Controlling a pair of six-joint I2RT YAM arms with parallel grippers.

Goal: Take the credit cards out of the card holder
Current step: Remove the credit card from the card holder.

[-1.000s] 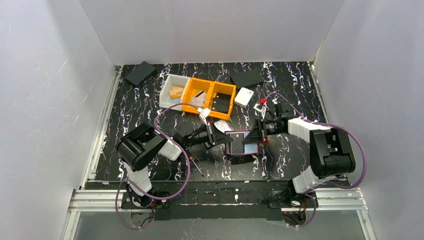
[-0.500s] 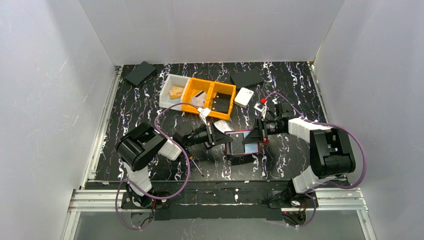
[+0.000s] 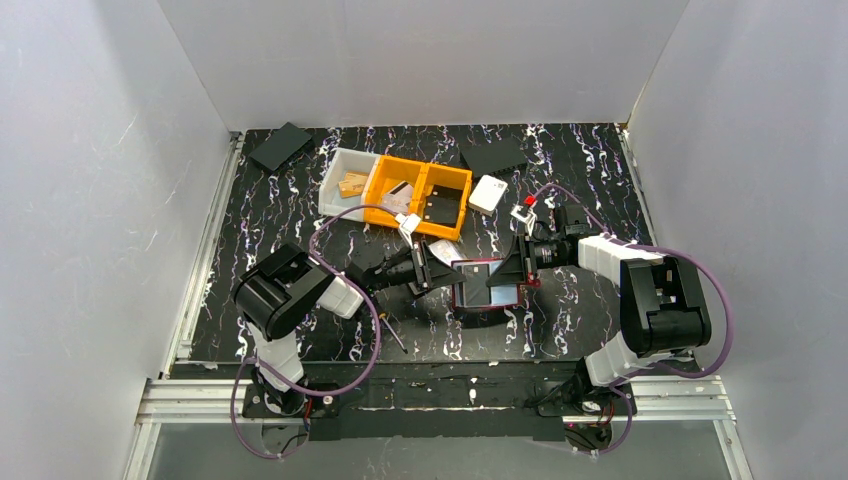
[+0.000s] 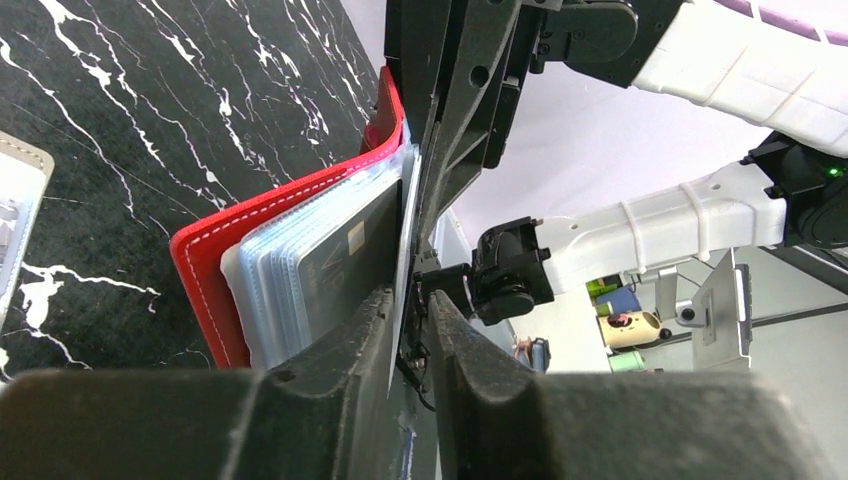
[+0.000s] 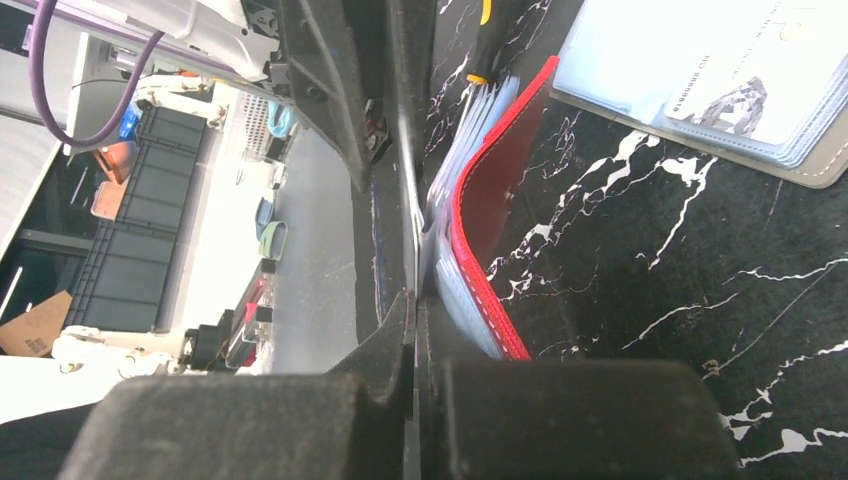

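Mid-extraction, by the look of it: working on a card in the open holder.

Reaches in from the lower left of the top view with the left gripper (image 3: pixel 443 270), nosed against the left edge of the holder (image 3: pixel 485 292) at frame centre. Shows, in the left wrist view, a narrow gap between the fingers (image 4: pixel 340 355), with a thin pale edge running up through it. Cannot tell whether that edge is nipped or merely passing between, nor whether it is plastic page or something inside one.

Stands on edge, that red holder, fanned open, with the clear sleeves (image 4: pixel 275 275) bunched inside the cover. Houses the cards (image 4: pixel 340 262) there; only one dark face visible, behind the outermost sleeve.

Steadies the holder from the right with the right gripper (image 3: pixel 505 272), pressed together on one sleeve.

Next, most likely: calls for closing the left firmly on the card edge alone, then drawing it out toward frame left along the sleeve mouth while the right side holds firm. Risks dragging the whole holder if the sleeve gets caught too.
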